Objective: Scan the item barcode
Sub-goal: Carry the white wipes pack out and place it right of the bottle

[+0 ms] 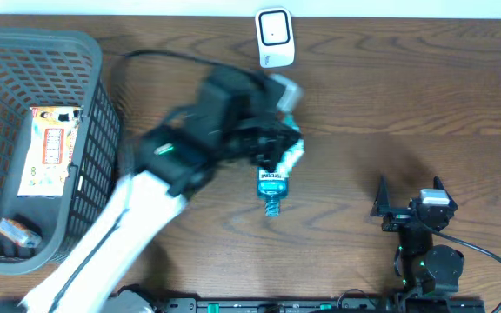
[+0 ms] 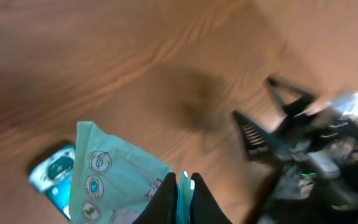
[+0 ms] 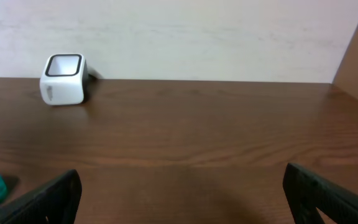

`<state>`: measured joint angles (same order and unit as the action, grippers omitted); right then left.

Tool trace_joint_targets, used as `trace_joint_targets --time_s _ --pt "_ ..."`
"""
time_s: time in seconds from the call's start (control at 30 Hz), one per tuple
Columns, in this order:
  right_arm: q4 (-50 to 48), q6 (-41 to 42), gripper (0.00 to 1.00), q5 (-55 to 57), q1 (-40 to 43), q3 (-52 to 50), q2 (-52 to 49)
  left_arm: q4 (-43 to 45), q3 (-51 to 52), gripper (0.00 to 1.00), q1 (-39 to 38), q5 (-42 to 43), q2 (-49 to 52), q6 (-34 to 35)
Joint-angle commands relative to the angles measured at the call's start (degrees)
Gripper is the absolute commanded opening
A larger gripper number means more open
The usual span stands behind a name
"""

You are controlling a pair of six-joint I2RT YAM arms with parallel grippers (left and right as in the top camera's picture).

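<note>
My left gripper point(image 2: 183, 188) is shut on the edge of a teal packet point(image 2: 118, 176) with round printed icons, the item in hand. From overhead, the left gripper point(image 1: 283, 149) holds the teal packet point(image 1: 292, 155) mid-table, below the white barcode scanner point(image 1: 275, 37) that stands at the far edge. The scanner point(image 3: 64, 79) also shows at the back left in the right wrist view. My right gripper point(image 1: 410, 191) rests open near the front right, nothing between its fingers point(image 3: 48, 200).
A teal bottle point(image 1: 271, 187) lies on the table just under the left gripper; it shows as the teal bottle point(image 2: 52, 175) beside the packet. A grey mesh basket point(image 1: 94, 130) at the left holds a printed box point(image 1: 50, 148) and a small item point(image 1: 16, 231).
</note>
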<state>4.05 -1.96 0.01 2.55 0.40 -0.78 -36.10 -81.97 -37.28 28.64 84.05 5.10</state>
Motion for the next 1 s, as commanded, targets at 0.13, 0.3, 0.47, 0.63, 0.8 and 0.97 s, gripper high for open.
trace_joint_targets --time_s 0.13,0.3,0.47,0.63,0.8,0.97 --pt "0.22 -0.46 0.99 0.52 -0.02 -0.09 0.0 2.86 0.55 0.07 -4.46 -2.58 16.06 -17.4" --pt "0.22 -0.46 0.99 0.52 -0.02 -0.09 0.0 5.79 0.55 0.07 -4.59 -2.56 23.82 -18.23" --pt "0.22 -0.46 0.99 0.52 -0.02 -0.09 0.0 8.02 0.55 0.07 -4.59 -2.56 25.83 -18.18" --pt "0.22 -0.46 0.99 0.52 -0.02 -0.09 0.0 10.58 0.55 0.17 -4.55 -2.58 25.77 -18.16" --pt "0.24 -0.46 0.99 0.52 -0.02 -0.09 0.0 12.15 0.52 0.54 -4.55 -2.6 25.77 -18.14" --pt "0.22 -0.46 0.99 0.52 -0.02 -0.09 0.0 12.44 0.35 0.68 -4.52 -7.28 24.39 -18.1"
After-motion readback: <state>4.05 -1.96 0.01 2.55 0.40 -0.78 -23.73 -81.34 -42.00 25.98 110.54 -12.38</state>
